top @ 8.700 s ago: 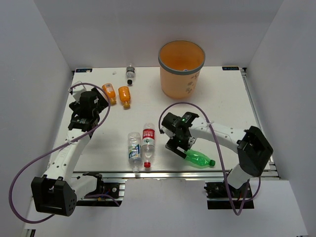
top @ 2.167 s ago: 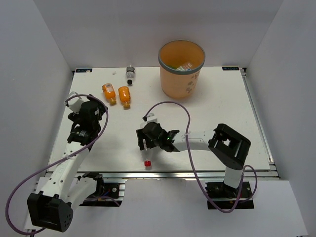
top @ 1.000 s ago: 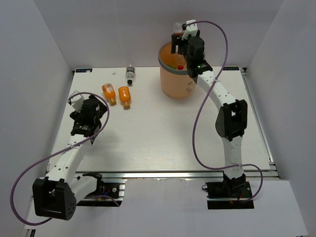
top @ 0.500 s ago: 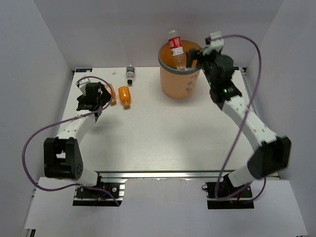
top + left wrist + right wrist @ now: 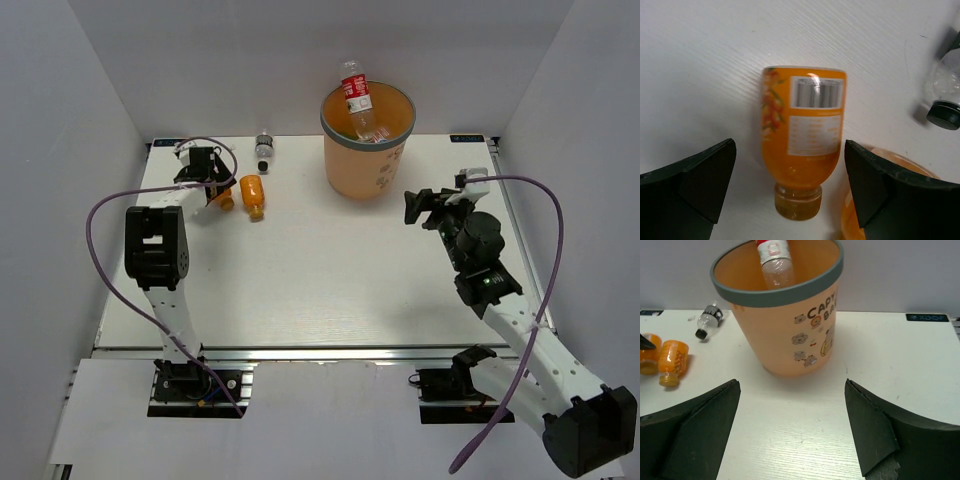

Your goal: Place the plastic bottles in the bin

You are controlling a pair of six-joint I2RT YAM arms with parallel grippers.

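The orange bin stands at the back of the table, and a clear red-labelled bottle leans out over its grey rim. My right gripper is open and empty, to the right of the bin and facing it. Over an orange bottle lying on the table, my left gripper is open, one finger on each side of it, not touching. A second orange bottle lies right beside it. A grey-labelled bottle with a dark cap lies further back.
White walls close in the table on the left, back and right. In the left wrist view the second orange bottle lies partly behind my right finger, and the dark-capped bottle is at the right edge.
My right gripper has let go of the red-labelled bottle, which now leans in the bin, and has pulled back to the right. The left gripper has moved over the orange bottle.
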